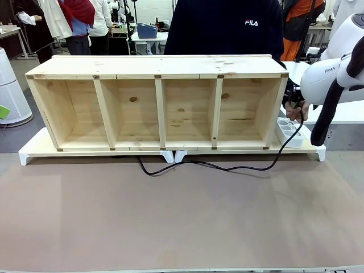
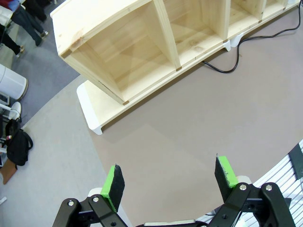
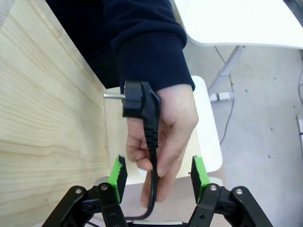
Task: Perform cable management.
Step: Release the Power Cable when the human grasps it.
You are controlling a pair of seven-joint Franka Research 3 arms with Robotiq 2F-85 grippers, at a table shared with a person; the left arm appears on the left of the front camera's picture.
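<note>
A: How does the right pincer (image 3: pixel 158 174) stand?

B: Released, its two green pads spread wide. Between them a person's hand (image 3: pixel 163 137) in a dark navy sleeve holds the long, thin, glossy black cable (image 3: pixel 150 142) near its plug, whose metal pin points at the wooden side panel. The pads touch neither hand nor cord, as far as I can tell.

A: And the left pincer (image 2: pixel 170 182)?

B: Also released, hanging above the bare brown bench (image 1: pixel 182 216), grasping nothing.

A: Any containers?

B: One long pale pine shelf unit (image 1: pixel 159 102) with four open compartments, all bare inside. It sits on two white low stands placed end to end. Beside its right end lies one white multi-socket power strip (image 1: pixel 289 132).

A: Where does the cable run?

B: From the hand at the shelf's right end, down past the power strip, along the bench in front of the stands, curling under the middle of the shelf.
</note>
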